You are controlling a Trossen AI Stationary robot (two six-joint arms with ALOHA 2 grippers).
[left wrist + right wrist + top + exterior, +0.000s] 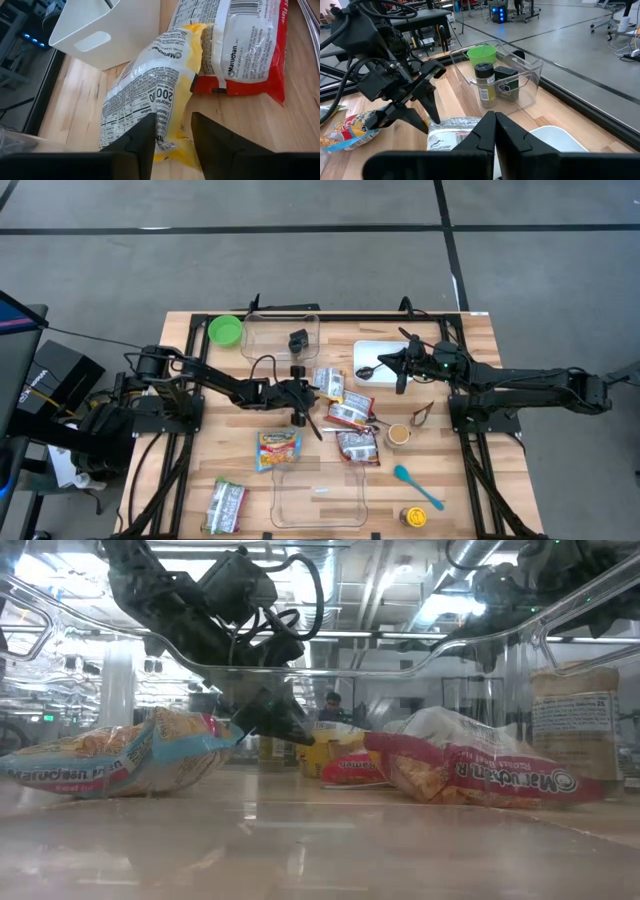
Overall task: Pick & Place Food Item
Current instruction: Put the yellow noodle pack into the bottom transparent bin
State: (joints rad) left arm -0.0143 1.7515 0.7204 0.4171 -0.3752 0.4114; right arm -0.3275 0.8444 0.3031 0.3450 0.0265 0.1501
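Note:
A yellow noodle packet [150, 85] lies flat on the wooden table, printed back up, at the table's middle [330, 383]. My left gripper [172, 145] comes at it from the table's left, slanting down, open, with the packet's near end between its fingers. It also shows in the high view [310, 395] and in the right wrist view [420, 112]. A red packet [250, 45] lies just to the right of the yellow one and nearer. My right gripper [495, 130] hangs shut and holds nothing, over the white tray [385, 358]. My left gripper has one finger [142, 142] against the side of the yellow packet's near end [167, 132]. Bare wood shows between the packet and the other finger [210, 142]. I cannot tell whether the first finger touches it. The packet lies flat on the table.
A clear bin [280, 330] with a spice jar stands at the far edge beside a green bowl [225, 330]. Another clear bin [320, 495] sits at the near edge. More packets [278, 448] [357, 445] [226, 505], a cup [398, 434] and a blue spoon [415, 485] lie around.

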